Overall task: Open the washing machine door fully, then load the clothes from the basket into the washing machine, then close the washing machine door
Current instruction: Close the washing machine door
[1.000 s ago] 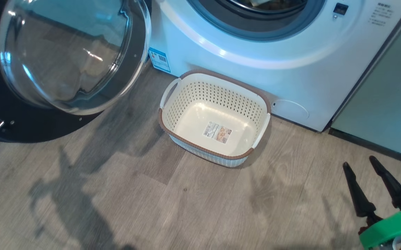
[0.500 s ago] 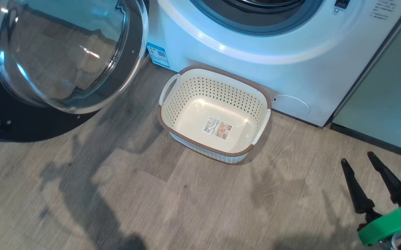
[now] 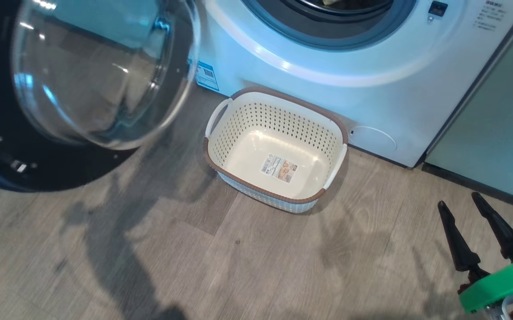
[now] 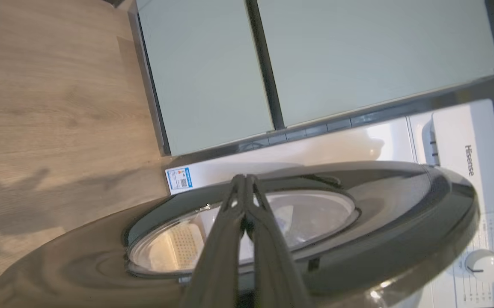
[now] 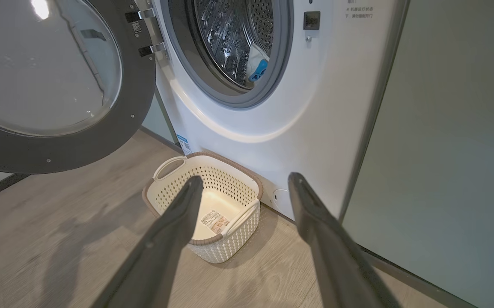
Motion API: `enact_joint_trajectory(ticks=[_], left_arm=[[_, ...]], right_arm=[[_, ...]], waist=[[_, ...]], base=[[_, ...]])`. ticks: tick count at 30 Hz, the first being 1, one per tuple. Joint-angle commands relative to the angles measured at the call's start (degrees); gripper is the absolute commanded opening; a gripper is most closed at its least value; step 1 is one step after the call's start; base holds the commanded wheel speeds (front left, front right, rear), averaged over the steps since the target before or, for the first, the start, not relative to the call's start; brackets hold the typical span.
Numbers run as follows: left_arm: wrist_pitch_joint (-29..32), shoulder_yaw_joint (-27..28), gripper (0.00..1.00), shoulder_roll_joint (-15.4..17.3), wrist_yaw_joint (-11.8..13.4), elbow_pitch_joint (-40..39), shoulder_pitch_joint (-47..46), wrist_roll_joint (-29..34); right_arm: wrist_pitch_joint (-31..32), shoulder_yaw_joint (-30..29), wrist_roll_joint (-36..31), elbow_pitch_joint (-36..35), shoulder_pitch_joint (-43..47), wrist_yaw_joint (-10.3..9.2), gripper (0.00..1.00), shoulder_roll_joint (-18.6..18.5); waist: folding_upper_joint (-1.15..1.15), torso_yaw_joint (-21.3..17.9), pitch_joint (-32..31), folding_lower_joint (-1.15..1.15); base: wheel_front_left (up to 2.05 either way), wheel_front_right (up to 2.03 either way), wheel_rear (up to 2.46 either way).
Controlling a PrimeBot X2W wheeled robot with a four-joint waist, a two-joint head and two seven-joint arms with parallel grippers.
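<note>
The washing machine [image 3: 372, 102] stands ahead with its drum open. The washing machine door [image 3: 61, 171], black-rimmed with a clear domed glass, hangs open at the left. The cream basket [image 3: 256, 120] sits empty on the floor against the machine's front, a label on its bottom. In the right wrist view the clothes [image 5: 256, 60], pale fabric with a blue patch, lie inside the steel drum. My right gripper [image 3: 458, 201] is open at the lower right, off to the basket's right. My left gripper [image 4: 245, 177] is shut with nothing in it, and its tips lie over the door's [image 4: 401, 239] outer rim.
Pale green cabinets [image 3: 496, 133] flank the machine on the right, and more cabinet doors [image 4: 358, 51] stand beyond the door's left side. Grey wood floor [image 3: 238, 258] spreads in front of the basket. The open door overhangs the floor at the left.
The door has swung a little to the right, toward the machine. The head camera has shifted slightly. The right gripper has stayed open in the same place.
</note>
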Motion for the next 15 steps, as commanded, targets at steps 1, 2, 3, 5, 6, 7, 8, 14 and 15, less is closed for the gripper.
enact_joint_trajectory(ticks=[1, 2, 3, 5, 6, 7, 8, 14, 15], left_arm=[[1.2, 0.1, 0.00, 2.0, -0.4, -2.5, -1.1, 0.5], [1.6, -0.2, 0.00, 1.6, -0.5, -2.9, -0.8, 0.5], [2.0, -0.4, 0.00, 1.2, -0.5, -3.3, -0.5, 0.4], [3.0, -1.2, 0.00, 0.5, -0.5, -4.7, 0.2, 0.6], [3.5, -1.6, 0.00, 0.0, -0.5, -5.5, 0.6, 0.5], [4.1, -2.0, 0.00, -0.4, -0.5, -6.3, 1.1, 0.4], [4.8, -2.3, 0.00, -0.8, -0.5, -7.1, 1.5, 0.3], [9.1, -4.9, 0.00, -3.3, -0.5, -12.3, 2.9, -0.5], [9.7, -5.3, 0.00, -3.7, -0.5, -13.1, 3.0, -0.6]], right_arm=[[-0.4, 0.6, 0.3, -1.4, -0.9, 0.01, 1.00, -0.9], [-0.4, 0.6, 0.3, -1.4, -0.9, 0.01, 1.00, -0.8], [-0.4, 0.6, 0.3, -1.3, -0.9, 0.01, 1.00, -0.6], [-0.4, 0.7, 0.3, -1.2, -0.9, 0.01, 1.00, -0.2], [-0.4, 0.7, 0.3, -1.1, -0.8, 0.01, 1.00, 0.0], [-0.4, 0.7, 0.3, -1.0, -0.7, 0.01, 1.00, 0.2], [-0.4, 0.7, 0.3, -1.0, -0.6, 0.01, 1.00, 0.4], [-0.4, 0.1, 0.3, -0.7, 0.2, 0.01, 1.00, 1.6], [-0.4, 0.0, 0.3, -0.6, 0.3, 0.01, 1.00, 1.8]], waist=[[0.00, 0.2, -0.4, 0.00], [0.00, 0.3, -0.7, 0.00], [0.00, 0.4, -1.0, 0.00], [0.00, 0.5, -1.6, 0.00], [0.00, 0.5, -2.0, 0.00], [0.00, 0.6, -2.4, 0.00], [0.00, 0.6, -2.7, 0.00], [0.00, 1.1, -4.6, 0.00], [0.00, 1.2, -4.9, 0.00]], base=[[0.00, 0.00, 0.00], [0.00, 0.00, 0.00], [0.00, 0.00, 0.00], [0.00, 0.00, 0.00], [0.00, 0.00, 0.00], [0.00, 0.00, 0.00], [0.00, 0.00, 0.00], [0.00, 0.00, 0.00], [0.00, 0.00, 0.00]])
